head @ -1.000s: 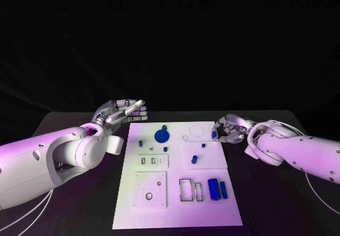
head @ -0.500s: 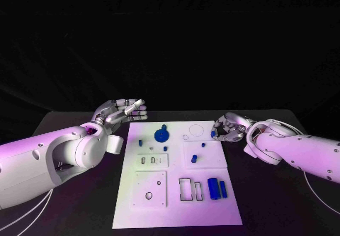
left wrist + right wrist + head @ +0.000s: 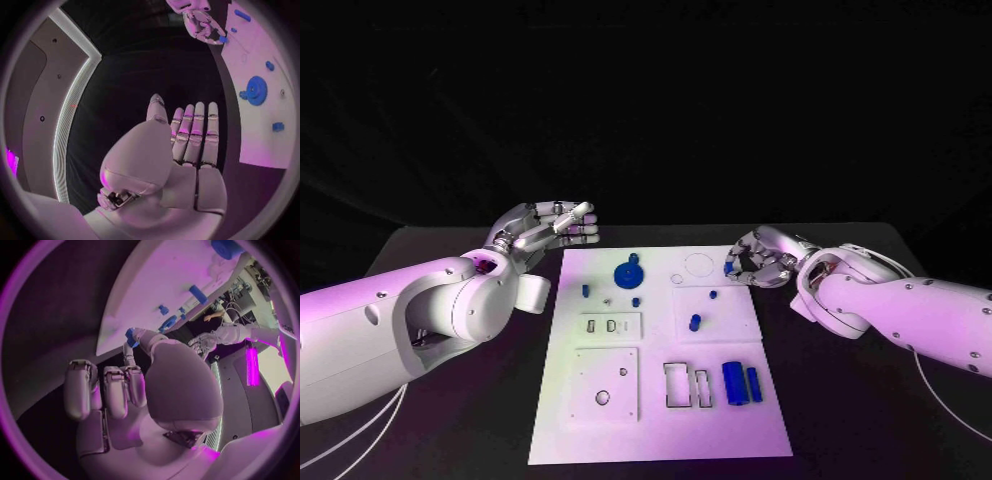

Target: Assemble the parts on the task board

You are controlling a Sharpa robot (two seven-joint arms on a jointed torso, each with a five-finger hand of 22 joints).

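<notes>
Looking down from the head view, you are seeing the task board (image 3: pixel 661 400) lying flat in the middle of the black table (image 3: pixel 430 250), with the parts spread over it. A blue gear (image 3: pixel 629 273) is sitting near the board's far edge with small blue pegs (image 3: pixel 636 301) just beside it; another peg (image 3: pixel 695 322) is standing further right. Near the front, two blue bars (image 3: pixel 743 384) are lying side by side next to a pair of rectangular slots (image 3: pixel 687 386).

Your right hand (image 3: pixel 759 262) is hovering at the board's far right edge and pinching a small blue part (image 3: pixel 131 335) between thumb and a fingertip, the other fingers curled beside it. That part is largely covered by the fingers, so you cannot tell its shape.

Your left hand (image 3: pixel 548 227) is hanging off the board's far left corner, fingers straight and side by side, grasping nothing.
</notes>
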